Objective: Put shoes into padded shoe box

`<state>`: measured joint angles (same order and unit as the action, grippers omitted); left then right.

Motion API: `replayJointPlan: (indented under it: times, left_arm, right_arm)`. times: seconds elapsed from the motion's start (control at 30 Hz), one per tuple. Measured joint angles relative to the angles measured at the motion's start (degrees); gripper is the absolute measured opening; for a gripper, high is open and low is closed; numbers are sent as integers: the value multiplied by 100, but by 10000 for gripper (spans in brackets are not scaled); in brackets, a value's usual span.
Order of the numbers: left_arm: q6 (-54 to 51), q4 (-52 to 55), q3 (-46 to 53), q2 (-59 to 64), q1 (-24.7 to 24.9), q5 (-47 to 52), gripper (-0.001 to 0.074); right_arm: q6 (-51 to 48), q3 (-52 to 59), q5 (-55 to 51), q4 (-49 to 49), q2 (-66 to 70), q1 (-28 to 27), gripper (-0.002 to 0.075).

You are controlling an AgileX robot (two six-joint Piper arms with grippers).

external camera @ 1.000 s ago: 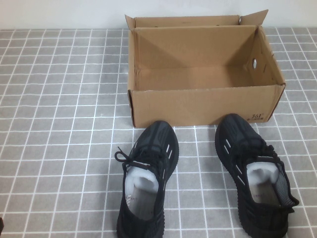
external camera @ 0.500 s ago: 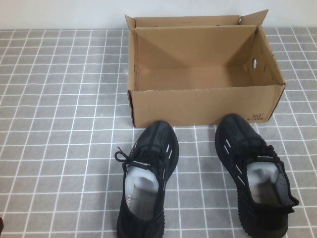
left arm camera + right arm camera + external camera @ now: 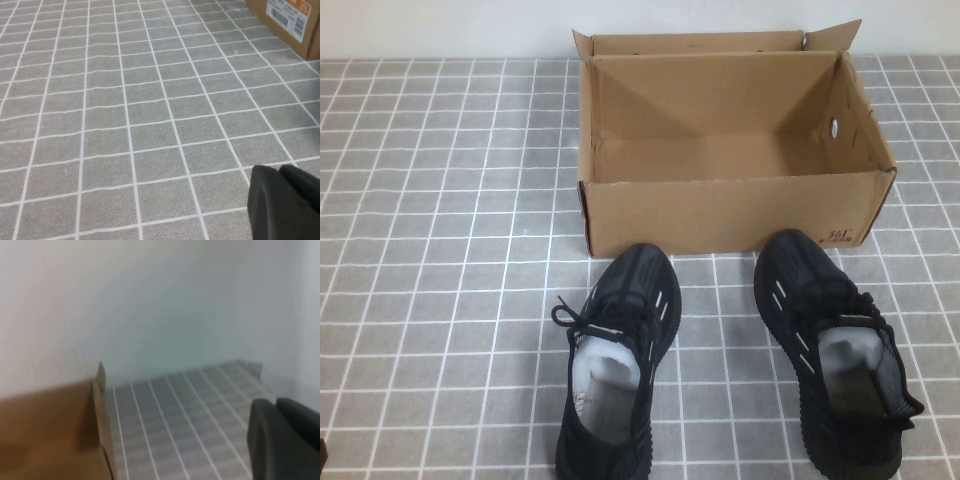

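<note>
Brown cardboard, the padded shoe box sits open and empty at upper centre of the high view on a grey tiled table. Two black shoes lie below it, toes touching its front wall: the left shoe and the right shoe. Only a dark edge of the left gripper and of the right gripper shows in the wrist views; I cannot tell either's state.

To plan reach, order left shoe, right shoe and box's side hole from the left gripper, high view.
1. Left shoe, on the side of the left gripper.
2. Right shoe, near right.
3. Side hole, box's right wall.
Right gripper hovers near the shoe box.
</note>
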<state>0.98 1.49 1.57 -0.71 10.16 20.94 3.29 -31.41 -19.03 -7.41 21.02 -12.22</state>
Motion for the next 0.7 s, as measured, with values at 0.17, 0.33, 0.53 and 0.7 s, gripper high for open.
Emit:
replayJointPlan:
  times: [0.17, 0.33, 0.53, 0.7]
  left_arm:
    - [0, 0, 0, 0, 0, 0, -4]
    - [0, 4, 0, 0, 0, 0, -4]
    - [0, 4, 0, 0, 0, 0, -4]
    - [0, 4, 0, 0, 0, 0, -4]
  right_arm:
    - [-1542, -162, -665, -737, 545, 244, -7]
    - [-3614, -664, -1736, -1359, 1540, 836, -7]
    - [-5179, -1342, -2643, -1374, 2791, 1792, -6]
    - [-5339, -1675, -2656, -623, 3654, 2679, 17]
